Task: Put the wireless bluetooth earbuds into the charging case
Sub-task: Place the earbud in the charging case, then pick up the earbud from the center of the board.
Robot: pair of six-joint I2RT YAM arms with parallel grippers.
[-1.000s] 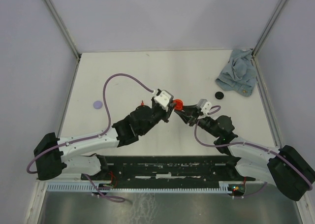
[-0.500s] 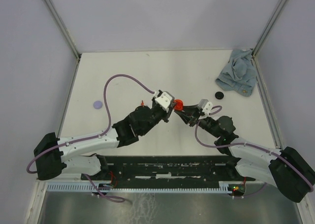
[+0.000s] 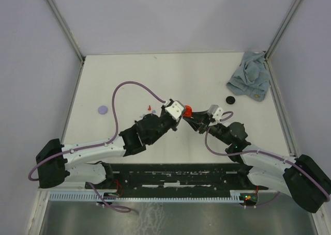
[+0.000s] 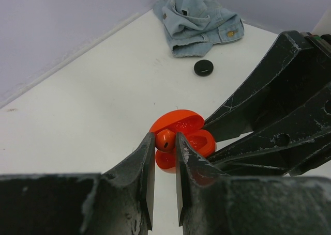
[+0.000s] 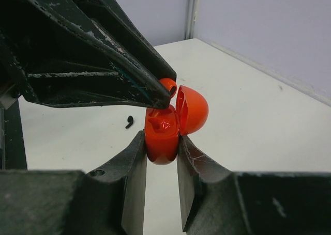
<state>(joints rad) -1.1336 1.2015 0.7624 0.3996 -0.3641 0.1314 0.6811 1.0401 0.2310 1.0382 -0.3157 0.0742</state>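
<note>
My right gripper (image 5: pixel 162 142) is shut on the body of a red charging case (image 5: pixel 161 129), whose domed lid (image 5: pixel 192 110) stands open. My left gripper (image 4: pixel 165 143) is shut on a small red earbud (image 4: pixel 165 139), pinched at the fingertips right at the case's open mouth (image 4: pixel 199 141). In the right wrist view the red earbud (image 5: pixel 168 85) sits at the case's top edge, touching or nearly so. From above, the two grippers meet at the red case (image 3: pixel 187 110) mid-table. A black earbud (image 5: pixel 129 122) lies on the table beyond.
A blue-grey cloth (image 3: pixel 251 80) is bunched in the far right corner, with a black round disc (image 3: pixel 230 99) beside it. A lilac disc (image 3: pixel 103 110) lies at the left. Tiny red and lilac pieces (image 3: pixel 150 109) lie just left of the left wrist.
The left wrist has shifted a little toward the near edge and its cable loop has moved with it. The right arm and the case have held still.
</note>
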